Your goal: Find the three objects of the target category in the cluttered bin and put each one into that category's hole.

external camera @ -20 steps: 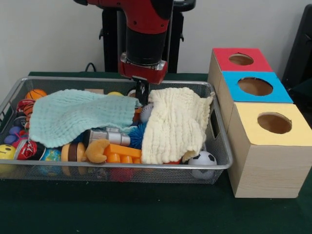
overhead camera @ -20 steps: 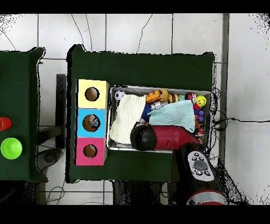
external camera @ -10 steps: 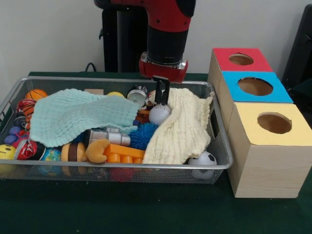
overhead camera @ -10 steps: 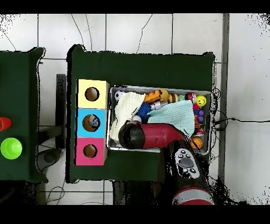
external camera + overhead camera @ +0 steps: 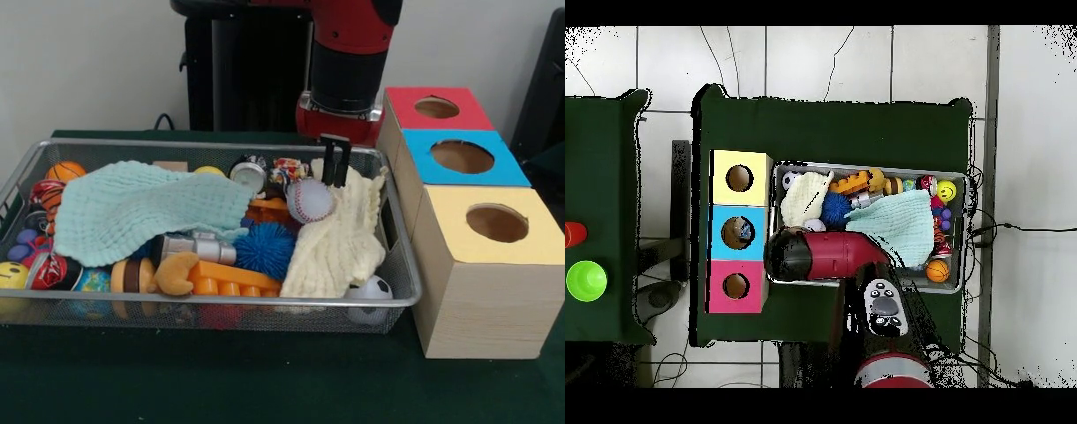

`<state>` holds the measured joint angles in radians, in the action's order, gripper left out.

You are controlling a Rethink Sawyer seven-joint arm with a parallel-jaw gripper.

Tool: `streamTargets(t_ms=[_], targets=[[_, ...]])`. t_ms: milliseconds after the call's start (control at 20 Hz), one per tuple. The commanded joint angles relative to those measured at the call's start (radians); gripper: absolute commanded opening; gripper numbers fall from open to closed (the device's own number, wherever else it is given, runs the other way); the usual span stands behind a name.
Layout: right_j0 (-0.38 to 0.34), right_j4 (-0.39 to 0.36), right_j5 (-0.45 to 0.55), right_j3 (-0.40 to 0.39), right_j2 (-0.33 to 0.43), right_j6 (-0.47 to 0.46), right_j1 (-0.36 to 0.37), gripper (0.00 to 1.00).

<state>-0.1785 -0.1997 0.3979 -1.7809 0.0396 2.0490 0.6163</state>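
Cream cloth (image 5: 340, 234) is pinched in the closed gripper (image 5: 335, 164), baring a baseball (image 5: 309, 200) in the wire bin (image 5: 399, 284); an object is visible in the blue-topped box, but sorting remains.

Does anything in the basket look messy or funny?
Yes. The cream cloth is bunched against the basket's end nearest the boxes, with the gripper pinching its top edge. Beside it lie a baseball and a blue spiky ball.

Three wooden boxes are counted: a red-topped box (image 5: 436, 107), a blue-topped box (image 5: 463, 156) and a yellow-topped box (image 5: 496, 222). One wire basket (image 5: 393, 231) is seen, with two cloths: a mint cloth (image 5: 141, 206) and a cream cloth (image 5: 340, 238). Perhaps a dozen small toys are glimpsed.
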Motion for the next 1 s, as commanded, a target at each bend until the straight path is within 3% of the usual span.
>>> streamTargets(t_ms=[50,250,300,700,1000], targets=[[0.015,0.057,0.037,-0.022,-0.003,0.171,-0.032,0.00],[0.003,0.063,0.003,-0.032,0.002,0.152,-0.035,0.00],[0.002,0.067,-0.004,-0.036,0.002,0.149,-0.037,1.00],[-0.006,0.079,-0.023,-0.048,0.019,0.147,-0.045,1.00],[-0.013,0.057,-0.050,-0.013,0.005,0.129,-0.056,1.00]])
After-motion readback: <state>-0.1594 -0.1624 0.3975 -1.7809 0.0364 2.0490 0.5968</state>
